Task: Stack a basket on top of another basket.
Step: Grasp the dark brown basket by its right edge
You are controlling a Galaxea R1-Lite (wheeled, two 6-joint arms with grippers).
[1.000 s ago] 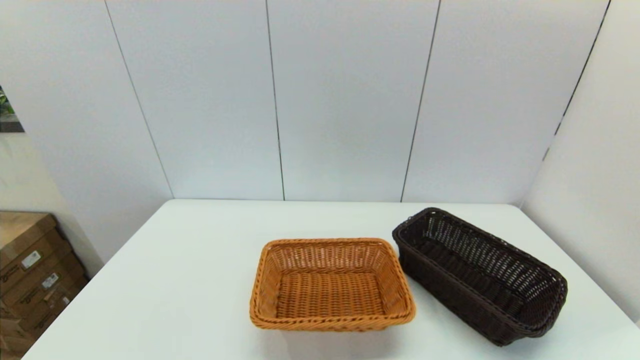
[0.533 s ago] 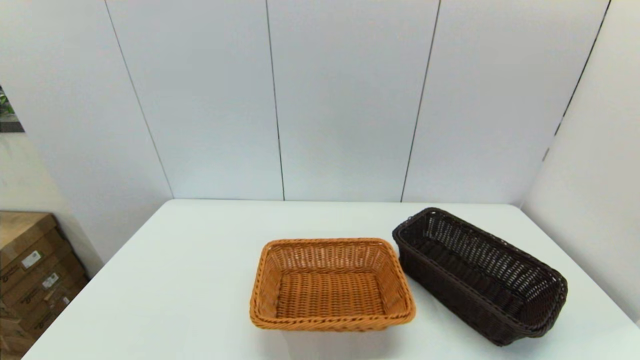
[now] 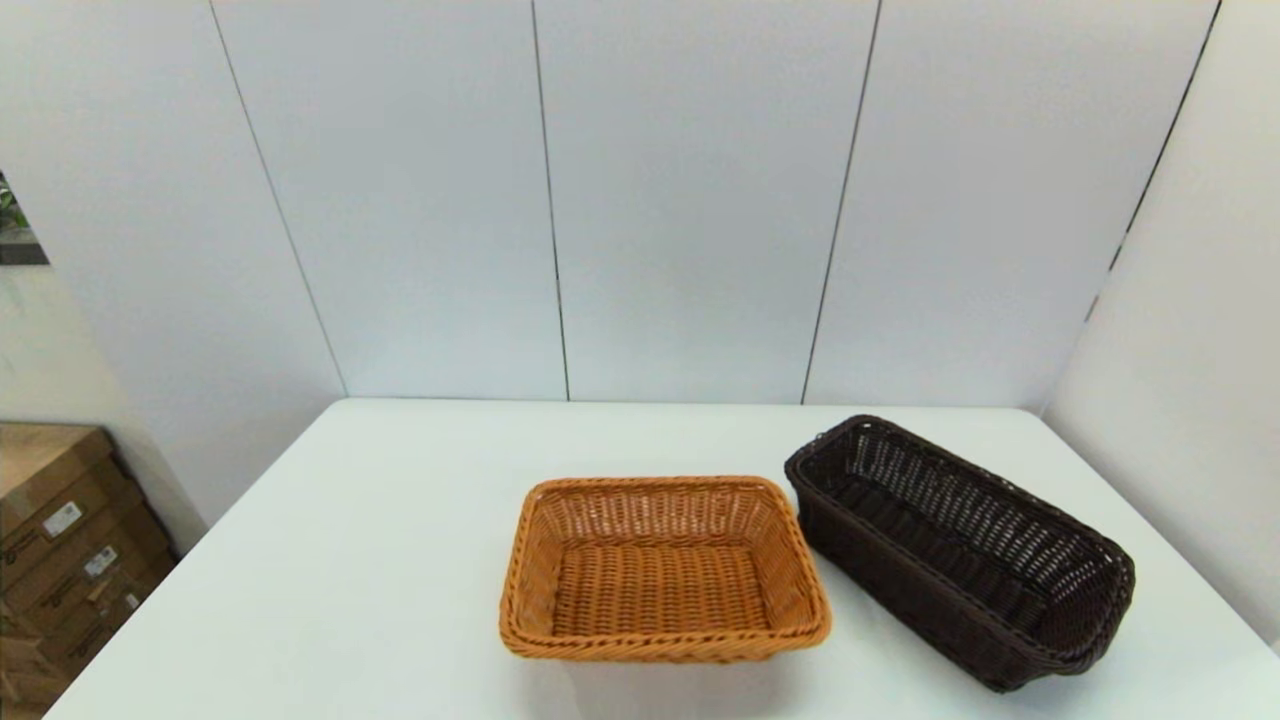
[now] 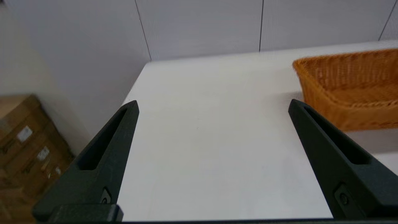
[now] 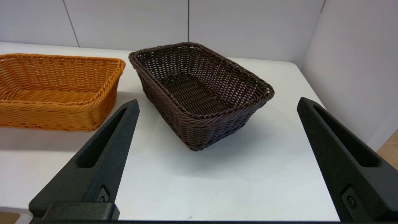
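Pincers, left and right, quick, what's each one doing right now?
Left pincer: open, holding nothing, over bare table beside the orange-tan basket.
Right pincer: open, holding nothing, facing the dark brown basket, not touching it.

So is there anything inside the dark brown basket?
No. The dark brown basket holds nothing; its woven floor shows bare in the right wrist view. In the head view its near wall hides part of the floor. What lies underneath cannot be seen.
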